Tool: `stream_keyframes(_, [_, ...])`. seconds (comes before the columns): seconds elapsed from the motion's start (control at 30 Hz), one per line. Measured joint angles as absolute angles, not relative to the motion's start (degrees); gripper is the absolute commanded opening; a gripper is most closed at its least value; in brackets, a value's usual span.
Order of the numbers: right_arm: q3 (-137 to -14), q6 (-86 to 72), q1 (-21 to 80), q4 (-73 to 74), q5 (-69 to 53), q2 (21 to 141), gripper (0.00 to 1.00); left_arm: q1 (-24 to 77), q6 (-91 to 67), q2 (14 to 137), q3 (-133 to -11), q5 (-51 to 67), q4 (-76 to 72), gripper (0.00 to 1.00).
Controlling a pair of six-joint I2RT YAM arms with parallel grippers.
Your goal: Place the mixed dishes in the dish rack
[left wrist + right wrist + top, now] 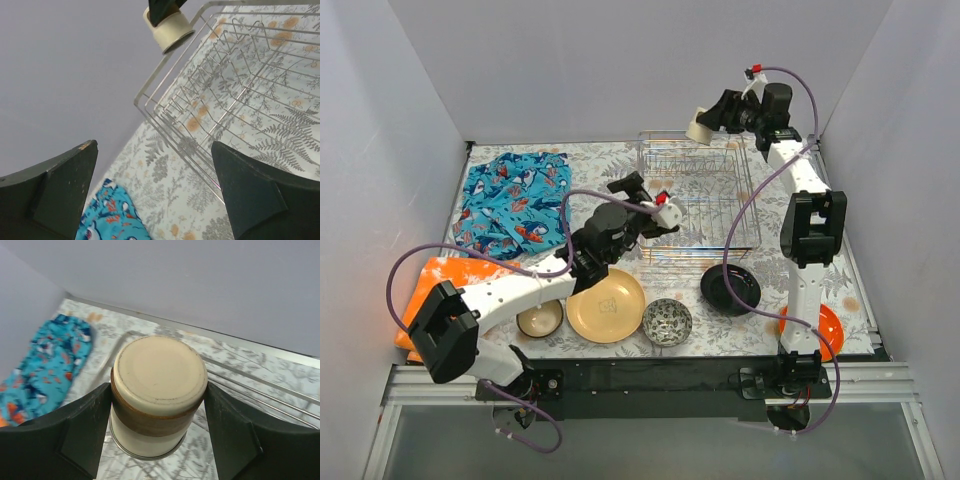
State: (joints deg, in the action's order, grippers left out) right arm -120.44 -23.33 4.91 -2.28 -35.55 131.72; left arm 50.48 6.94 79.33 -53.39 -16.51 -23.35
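1. Right fingers (235,440) are clamped on the cup (159,375), one at 9 and one at 3 o'clock on its body. The cup's base faces the wrist cam and its mouth points mostly sideways.
2. From the top view the cup hangs in the air over the 12 o'clock edge of the rack (705,205), not touching the wires.
3. Left fingers (65,190) are spread wide with nothing between them, hovering over the rack's 9 o'clock edge.
4. Tight spots: the back wall sits right behind the rack at 12 o'clock, and the side wall is near at 3.
5. There's a strip of bare worktop (590,165) between the rack and the blue cloth (515,200) out at 9 o'clock.
6. The rest of the dishes sit along 6 o'clock: tan plate (606,304), grey bowl (668,321), and black plate (730,288) just beside the rack's near corner.
7. The brown bowl (540,318) is partly under the left arm and the orange plate (820,330) is behind the right arm.
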Motion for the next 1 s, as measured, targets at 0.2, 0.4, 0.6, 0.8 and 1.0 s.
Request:
stream_keyframes(0.2, [-106.0,-10.2,7.0,-5.9,-23.0,125.9,0.51,49.5,-3.1,82.0,-58.9,-21.3,-13.2,0.98])
stream_keyframes(0.4, [-100.6,-3.8,8.6,-11.0,-15.0,124.3,0.5,49.0,-7.4,81.9,-57.9,-23.4,-10.9,0.98])
stream_keyframes(0.6, [-100.6,-1.6,8.8,-14.5,-9.8,124.3,0.5,48.6,-10.5,81.9,-57.2,-23.4,-9.2,0.98])
stream_keyframes(0.8, [-100.3,0.6,9.1,-16.7,-6.2,124.3,0.5,48.1,-11.9,81.9,-56.9,-23.4,-7.9,0.98])
stream_keyframes(1.0, [-99.2,2.7,9.4,-19.7,-4.8,124.5,0.5,47.6,-12.7,81.9,-56.9,-23.4,-7.7,0.98])
